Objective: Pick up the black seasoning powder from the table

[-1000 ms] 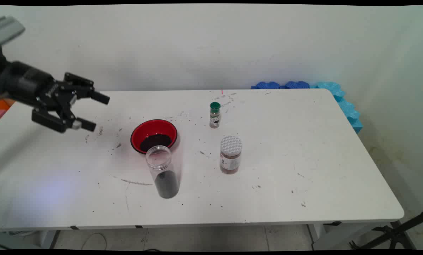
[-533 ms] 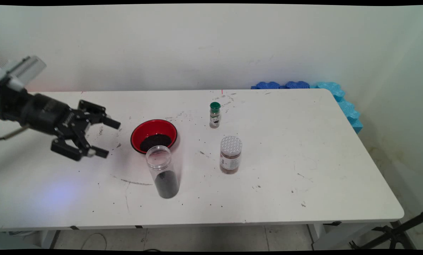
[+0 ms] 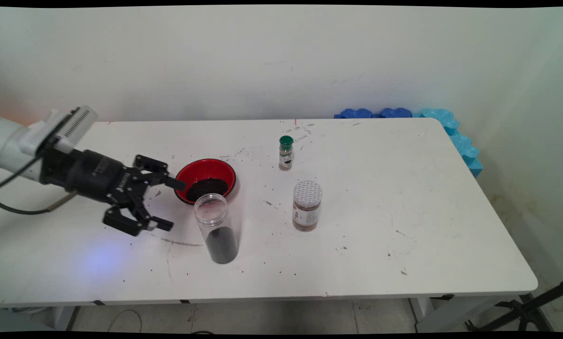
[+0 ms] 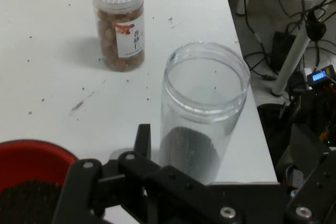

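The end effector (image 3: 170,204), fingers spread and empty, hangs well above the bench (image 3: 403,197) just left of the jar (image 3: 216,228) and bowl (image 3: 205,180).

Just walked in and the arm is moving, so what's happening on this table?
The arm's gripper is open and empty, well above the table, pointing at an open clear jar with dark grains at its bottom. From this view, one finger overlaps the rim of a red bowl of the same dark stuff. A lidded jar of nuts and a small green-capped bottle stand farther off, untouched.
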